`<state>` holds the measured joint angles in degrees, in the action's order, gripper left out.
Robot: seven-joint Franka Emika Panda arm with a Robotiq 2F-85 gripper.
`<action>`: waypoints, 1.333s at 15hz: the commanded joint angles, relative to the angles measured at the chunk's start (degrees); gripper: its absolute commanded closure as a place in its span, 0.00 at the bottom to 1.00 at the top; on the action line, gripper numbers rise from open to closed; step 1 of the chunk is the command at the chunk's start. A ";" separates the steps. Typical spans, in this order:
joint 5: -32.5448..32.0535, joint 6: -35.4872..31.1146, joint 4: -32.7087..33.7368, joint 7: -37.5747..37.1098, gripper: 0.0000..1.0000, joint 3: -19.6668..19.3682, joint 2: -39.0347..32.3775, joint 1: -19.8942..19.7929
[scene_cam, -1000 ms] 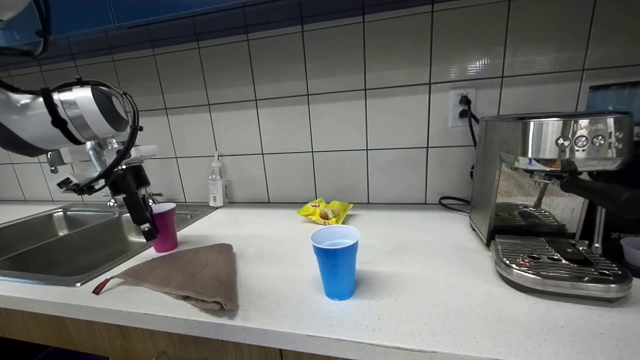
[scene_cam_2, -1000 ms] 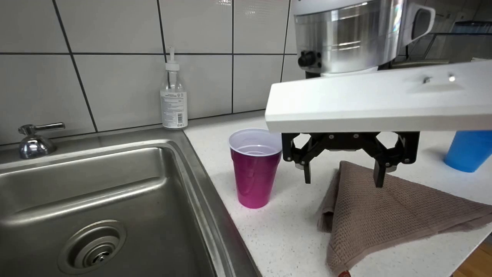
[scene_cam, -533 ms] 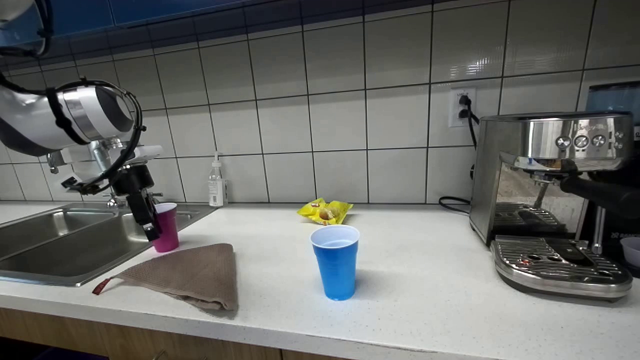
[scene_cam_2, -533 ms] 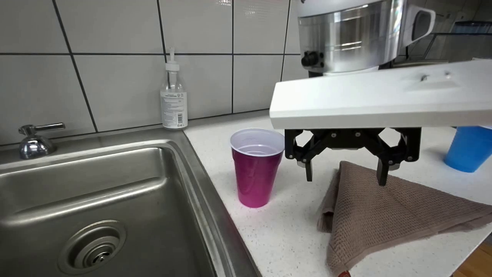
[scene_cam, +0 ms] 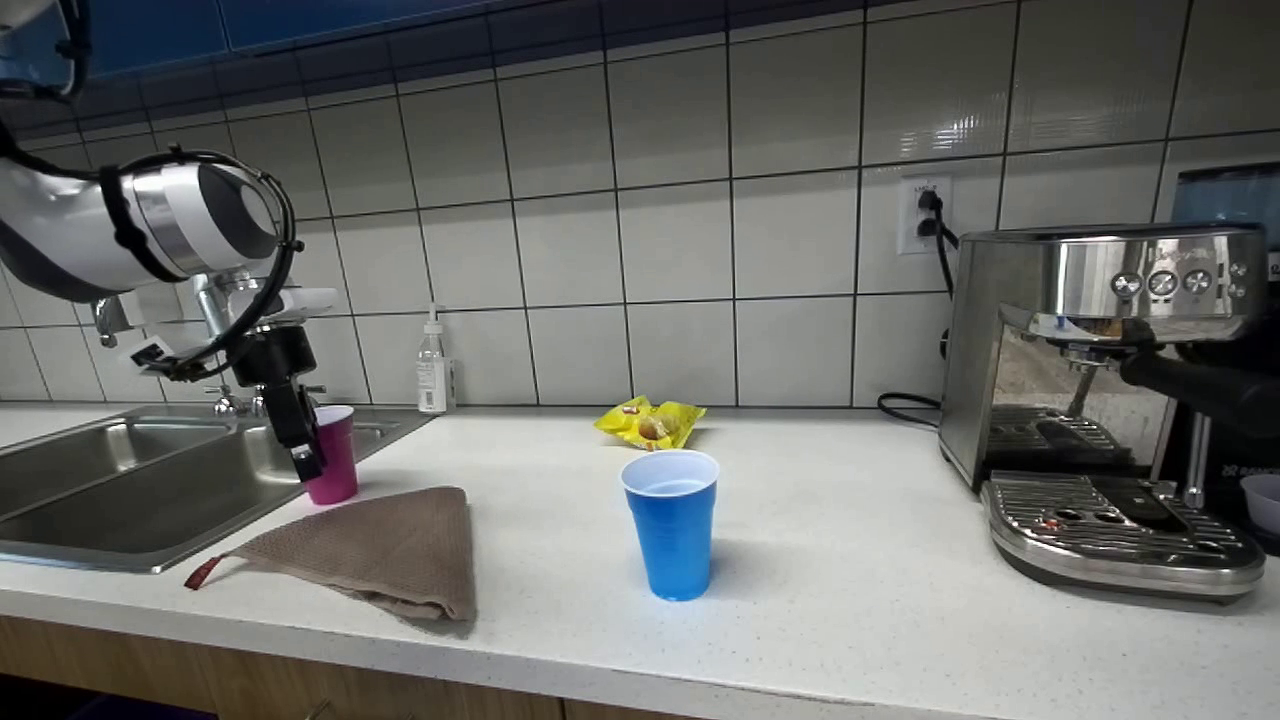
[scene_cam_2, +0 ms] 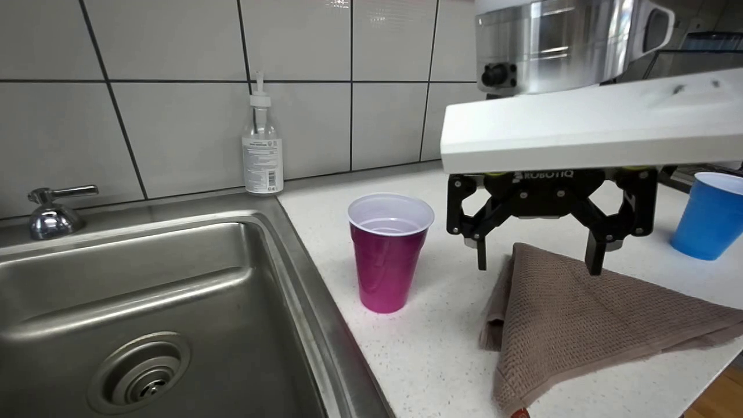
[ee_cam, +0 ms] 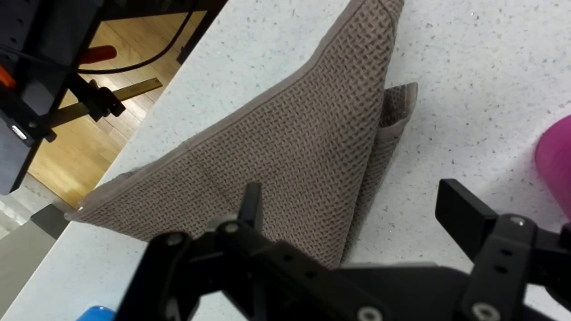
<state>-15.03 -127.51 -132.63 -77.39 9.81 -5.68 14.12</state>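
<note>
Below a tiled wall (scene_cam: 560, 250), a white table (scene_cam: 850, 600) runs from a steel sink (scene_cam_2: 313, 302) to a coffee machine (scene_cam: 1090, 285), a yellow packet (scene_cam: 650, 423) near the back edge. A robot arm (scene_cam: 170, 225) holds its jaws spread wide, with nothing between them, above the edge of a brown towel (scene_cam_2: 586, 331), which lies folded beside the sink near the table's front edge. A pink cup (scene_cam_2: 388, 267) stands between sink and towel, touching neither; a blue cup (scene_cam: 675, 535) stands well apart, toward the front edge. Judging by how things lie, the towel is already folded and both cups are set upright, while any hold on them is left undone. Compared with a second earlier, the jaws have shifted away from the sink and reveal the pink cup's whole rim in an exterior view; towel and cups are unmoved.
</note>
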 commanded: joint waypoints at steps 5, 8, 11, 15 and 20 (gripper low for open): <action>3.89 -0.42 -4.86 9.43 0.00 -1.33 7.67 -2.84; 4.79 -0.68 -6.57 13.66 0.00 -1.71 10.13 -3.70; 5.06 -0.56 -7.94 17.69 0.00 -1.94 12.28 -4.44; 5.19 -0.47 -9.62 23.27 0.00 -1.96 15.15 -5.14; 7.50 -1.21 -12.04 30.04 0.00 -2.71 19.20 -6.41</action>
<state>-9.82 -127.68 -141.78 -52.61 7.38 9.14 9.30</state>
